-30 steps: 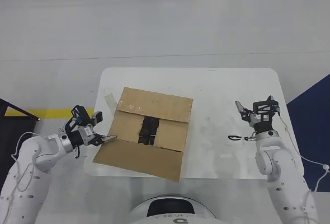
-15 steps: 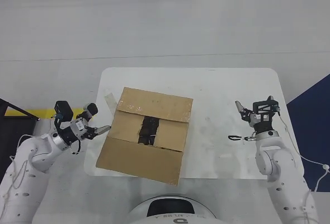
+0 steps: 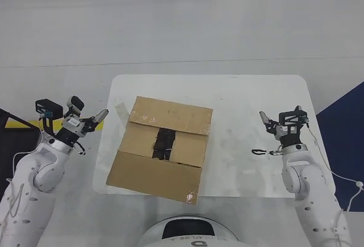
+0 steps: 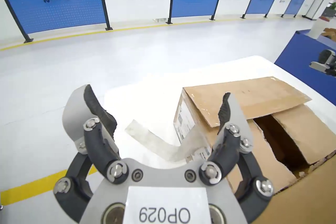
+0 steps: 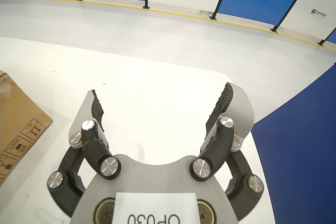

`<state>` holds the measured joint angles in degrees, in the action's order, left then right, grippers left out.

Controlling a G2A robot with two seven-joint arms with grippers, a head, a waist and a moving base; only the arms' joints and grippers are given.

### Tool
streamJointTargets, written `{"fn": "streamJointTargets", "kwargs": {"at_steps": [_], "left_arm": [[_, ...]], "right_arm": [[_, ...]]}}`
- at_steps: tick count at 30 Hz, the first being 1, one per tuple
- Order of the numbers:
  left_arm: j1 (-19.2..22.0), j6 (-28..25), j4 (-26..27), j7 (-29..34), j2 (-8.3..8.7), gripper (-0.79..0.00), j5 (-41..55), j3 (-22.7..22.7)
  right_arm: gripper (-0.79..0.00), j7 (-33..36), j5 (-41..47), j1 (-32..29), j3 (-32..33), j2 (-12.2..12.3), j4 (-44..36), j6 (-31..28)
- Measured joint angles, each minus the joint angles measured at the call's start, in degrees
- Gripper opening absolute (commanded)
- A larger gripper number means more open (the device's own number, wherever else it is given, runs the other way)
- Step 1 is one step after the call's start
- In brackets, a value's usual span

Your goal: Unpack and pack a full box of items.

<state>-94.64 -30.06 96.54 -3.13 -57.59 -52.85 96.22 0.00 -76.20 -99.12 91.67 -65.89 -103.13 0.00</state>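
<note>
Hovering off the worktop (image 3: 244,99) edge, left gripper (image 3: 88,110) gapes beside the box (image 3: 169,116), flaps parted, seemingly for unpacking. Right gripper (image 3: 282,117) hangs spread too.

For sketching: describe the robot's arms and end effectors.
The left arm and right arm have white shells, thin white cables. The left end effector and right end effector have silver plates, black links, rough black pads, white printed labels.

brown cardboard box (image 3: 163,148) on white table, top flaps parted, dark contents inside
</note>
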Motion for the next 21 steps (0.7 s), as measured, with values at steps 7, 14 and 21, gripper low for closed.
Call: {"fn": "streamJointTargets", "kwargs": {"at_steps": [7, 14, 21], "left_arm": [[0.01, -0.15, -0.01, 0.0, 0.0, 0.0, 0.01, 0.01], [0.01, -0.15, -0.01, 0.0, 0.0, 0.0, 0.01, 0.01], [1.77, -9.97, -5.02, -1.77, 0.9, -0.055, -2.81, 3.85]], "right_arm": [[0.0, 0.0, 0.0, 0.0, 0.0, 0.0, 0.0, 0.0], [0.0, 0.0, 0.0, 0.0, 0.0, 0.0, 0.0, 0.0], [0.0, -0.2, 0.89, -0.62, -1.07, -0.24, -0.92, 0.3]]}}
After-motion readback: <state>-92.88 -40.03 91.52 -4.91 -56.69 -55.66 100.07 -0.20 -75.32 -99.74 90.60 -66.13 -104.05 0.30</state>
